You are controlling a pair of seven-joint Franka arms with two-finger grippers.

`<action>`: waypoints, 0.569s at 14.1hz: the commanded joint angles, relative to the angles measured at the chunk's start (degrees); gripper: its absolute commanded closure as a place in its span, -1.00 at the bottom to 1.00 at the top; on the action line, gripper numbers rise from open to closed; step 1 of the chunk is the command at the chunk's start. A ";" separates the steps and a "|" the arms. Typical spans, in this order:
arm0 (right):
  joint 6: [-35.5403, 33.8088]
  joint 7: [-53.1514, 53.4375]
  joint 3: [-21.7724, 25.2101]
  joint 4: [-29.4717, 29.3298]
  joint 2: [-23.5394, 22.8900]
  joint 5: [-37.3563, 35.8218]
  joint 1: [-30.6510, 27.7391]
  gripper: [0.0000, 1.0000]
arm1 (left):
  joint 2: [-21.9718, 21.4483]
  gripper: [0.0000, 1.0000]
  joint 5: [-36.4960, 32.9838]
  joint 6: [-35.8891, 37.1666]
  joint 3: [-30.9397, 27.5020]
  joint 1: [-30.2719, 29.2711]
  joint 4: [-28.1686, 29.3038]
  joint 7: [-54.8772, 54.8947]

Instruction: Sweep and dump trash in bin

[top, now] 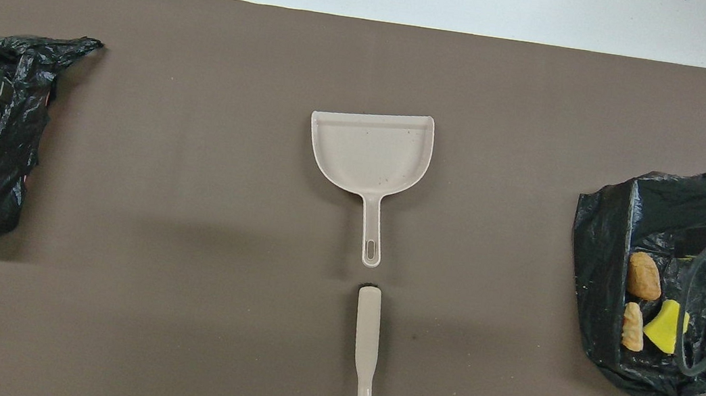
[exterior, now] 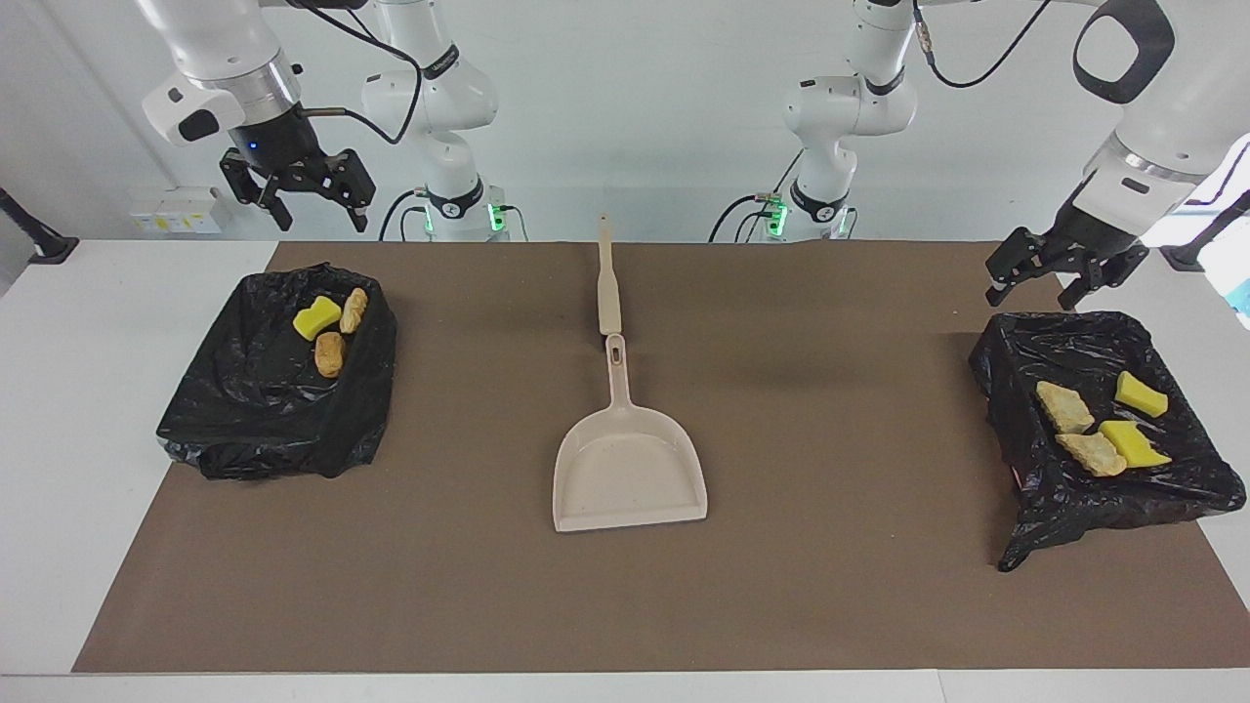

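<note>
Seven scraps of trash all lie in the two black-lined bins; sweeping looks finished.
Three sit in one bin (exterior: pixel 278 376), four in the other (exterior: pixel 1104 430); dustpan (exterior: pixel 630 474) empty, brush (exterior: pixel 607 278) idle; left gripper (exterior: pixel 1064 266) and right gripper (exterior: pixel 298 190) hang spread, holding nothing.

Trash all binned — three scraps (exterior: pixel 330 330) in the black-lined bin (exterior: pixel 244 430) at the right arm's end, four scraps (exterior: pixel 1102 422) in the bin (exterior: pixel 1094 508) at the left arm's end.
</note>
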State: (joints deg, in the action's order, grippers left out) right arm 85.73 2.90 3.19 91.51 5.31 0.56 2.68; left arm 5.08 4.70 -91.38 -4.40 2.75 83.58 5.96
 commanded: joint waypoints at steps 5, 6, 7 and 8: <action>-0.12 -1.93 -0.11 1.12 1.02 -0.65 -0.30 -1.00 | -2.27 -1.00 -4.35 6.83 -0.08 0.50 0.35 1.60; -0.12 -1.93 -0.03 1.12 1.02 -0.65 -0.30 -1.00 | -2.36 -1.00 -4.44 7.00 -0.08 0.59 0.44 2.30; -0.12 -1.93 -0.03 1.12 1.02 -0.65 -0.30 -1.00 | -2.45 -1.00 -4.61 7.18 -0.08 0.51 0.44 3.00; -0.12 -1.93 -0.03 1.12 1.02 -0.65 -0.30 -1.00 | -2.53 -1.00 -4.62 7.18 -0.08 0.51 0.53 3.18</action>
State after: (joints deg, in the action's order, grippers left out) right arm 85.72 2.90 3.19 91.52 5.30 0.56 2.68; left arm 3.42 1.33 -85.23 -4.28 2.73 83.58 7.95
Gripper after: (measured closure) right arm 0.000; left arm 0.000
